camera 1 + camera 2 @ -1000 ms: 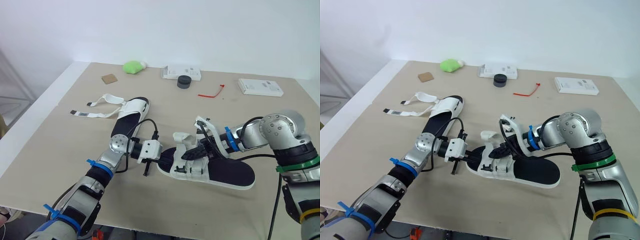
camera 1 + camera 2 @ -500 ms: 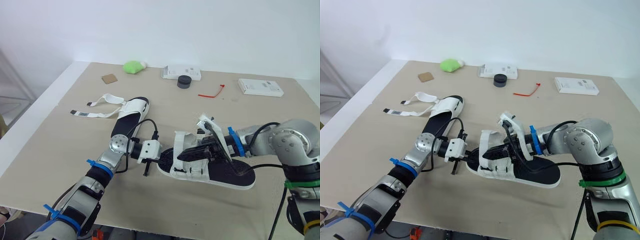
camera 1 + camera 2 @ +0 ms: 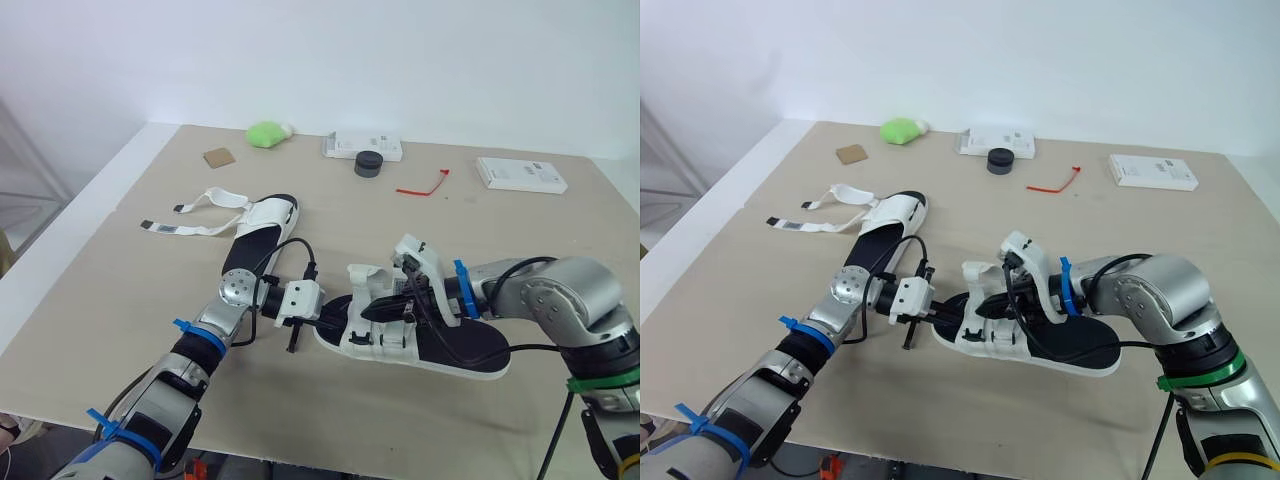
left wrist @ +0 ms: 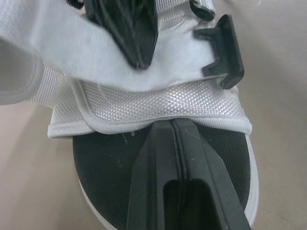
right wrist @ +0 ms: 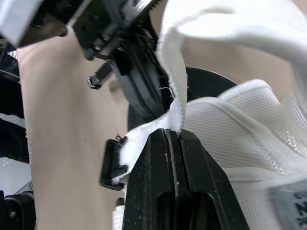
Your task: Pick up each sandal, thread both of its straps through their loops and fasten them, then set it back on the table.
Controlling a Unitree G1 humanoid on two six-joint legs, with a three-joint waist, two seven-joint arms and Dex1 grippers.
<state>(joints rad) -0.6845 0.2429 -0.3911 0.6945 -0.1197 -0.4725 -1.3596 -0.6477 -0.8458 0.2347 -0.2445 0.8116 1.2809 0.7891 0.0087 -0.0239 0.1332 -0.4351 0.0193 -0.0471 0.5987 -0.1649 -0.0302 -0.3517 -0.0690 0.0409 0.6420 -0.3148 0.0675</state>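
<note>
Near sandal (image 3: 425, 345): black smooth footbed, white sole rim and woven mesh upper (image 4: 158, 103), lying on the table (image 3: 130, 290) between my two arms. The right gripper (image 5: 171, 132) is closed, pinching the fuzzy white strap (image 5: 172, 81) beside a black plastic loop (image 4: 223, 52). The left gripper (image 4: 172, 122) has its fingers pressed together over the footbed, tips at the mesh edge. Second sandal (image 3: 262, 228) lies beyond the left arm, straps splayed flat. Far off: green lump (image 3: 266, 133), two white boxes (image 3: 520, 174), black puck (image 3: 368, 165), red tie (image 3: 422, 186), cardboard square (image 3: 218, 157).
</note>
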